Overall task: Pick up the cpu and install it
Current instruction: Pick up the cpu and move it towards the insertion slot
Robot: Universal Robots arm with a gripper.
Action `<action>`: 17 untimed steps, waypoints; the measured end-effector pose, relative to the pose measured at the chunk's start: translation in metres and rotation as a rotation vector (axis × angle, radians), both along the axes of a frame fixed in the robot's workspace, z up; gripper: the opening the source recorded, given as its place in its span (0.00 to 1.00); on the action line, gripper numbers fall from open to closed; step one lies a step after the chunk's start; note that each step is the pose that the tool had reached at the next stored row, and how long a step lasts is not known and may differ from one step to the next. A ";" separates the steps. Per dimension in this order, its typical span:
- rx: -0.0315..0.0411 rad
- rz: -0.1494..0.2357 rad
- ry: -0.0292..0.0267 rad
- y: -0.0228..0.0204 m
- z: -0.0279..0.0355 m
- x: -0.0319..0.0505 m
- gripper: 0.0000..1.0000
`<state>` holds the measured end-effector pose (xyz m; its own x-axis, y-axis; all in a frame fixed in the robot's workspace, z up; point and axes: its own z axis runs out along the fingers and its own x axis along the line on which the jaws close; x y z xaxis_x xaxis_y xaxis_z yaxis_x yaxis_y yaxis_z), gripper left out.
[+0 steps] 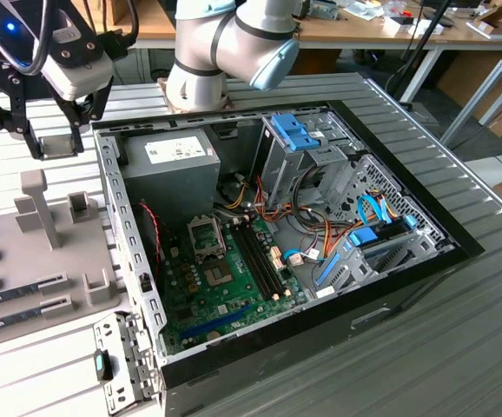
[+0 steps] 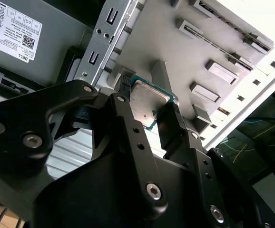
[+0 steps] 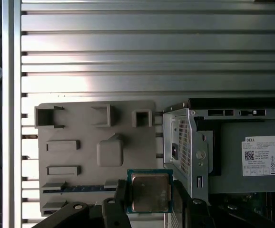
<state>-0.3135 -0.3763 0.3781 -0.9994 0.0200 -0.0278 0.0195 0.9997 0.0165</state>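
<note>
The cpu (image 3: 149, 192) is a small square chip with a silver top and a thin green rim. My gripper (image 3: 150, 195) is shut on it, with one black finger on each side. In the second wrist view the cpu (image 2: 148, 100) shows between the fingers (image 2: 168, 124) of the gripper (image 2: 147, 108), clear of the grey fixture plate behind it. In the exterior view the gripper (image 1: 57, 139) hangs at the upper left with the cpu (image 1: 59, 145), above the table and outside the open computer case (image 1: 260, 217). The motherboard's socket (image 1: 202, 233) lies inside the case, its metal frame raised.
A grey fixture plate (image 1: 25, 261) with slots and posts lies at the exterior view's left, holding memory sticks (image 1: 8, 300). A power supply box (image 1: 169, 165) fills the case corner nearest the gripper. Cables and blue drive bays (image 1: 320, 156) crowd the case's far side.
</note>
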 end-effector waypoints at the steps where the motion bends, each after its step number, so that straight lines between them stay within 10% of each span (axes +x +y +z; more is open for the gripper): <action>1: 0.0000 0.000 0.0000 0.0000 0.0000 0.0003 0.47; 17: -0.0004 0.000 0.0000 -0.0007 -0.0002 0.0077 0.47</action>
